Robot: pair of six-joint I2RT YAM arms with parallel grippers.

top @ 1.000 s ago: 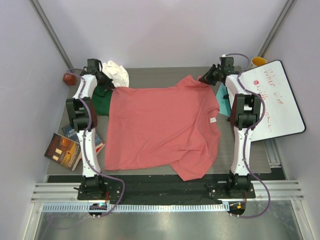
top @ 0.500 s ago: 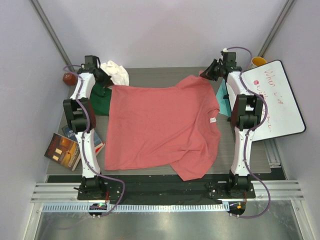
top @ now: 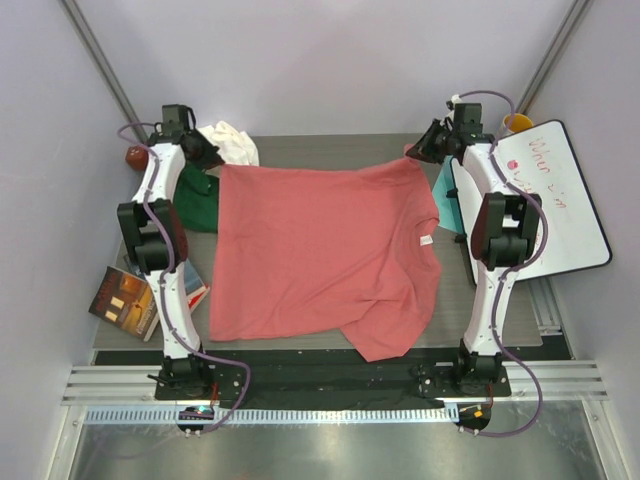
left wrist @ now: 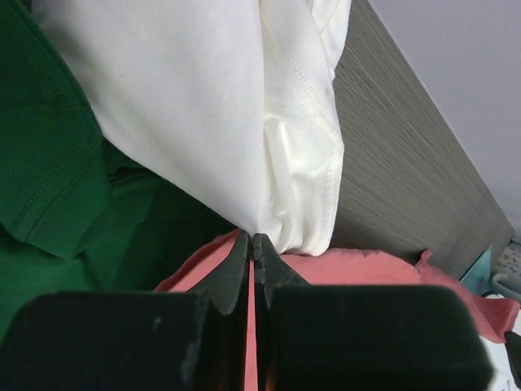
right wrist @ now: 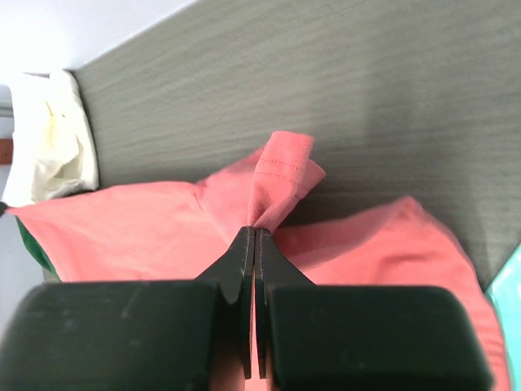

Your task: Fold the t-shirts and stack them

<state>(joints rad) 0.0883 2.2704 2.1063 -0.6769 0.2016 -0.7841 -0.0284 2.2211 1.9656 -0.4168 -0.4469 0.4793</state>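
Note:
The salmon-pink t-shirt (top: 320,250) lies spread on the grey table, its small white neck label (top: 426,240) at the right. My left gripper (top: 214,160) is shut on the shirt's far left corner (left wrist: 203,265). My right gripper (top: 420,152) is shut on its far right corner (right wrist: 281,183). The far edge is held taut between them. The dark green t-shirt (top: 198,200) lies bunched at the far left, also in the left wrist view (left wrist: 57,163). The cream-white t-shirt (top: 232,143) is crumpled behind it, also in the left wrist view (left wrist: 212,106).
Glossy books (top: 128,298) lie at the table's front left. A whiteboard (top: 560,200) leans at the right, a teal object (top: 446,200) beside it. A yellow cup (top: 517,123) stands at the far right, a dark red object (top: 137,156) at the far left.
Both grippers have risen, holding the pink shirt's far corners. The far edge has pulled straighter and the right sleeve has spread.

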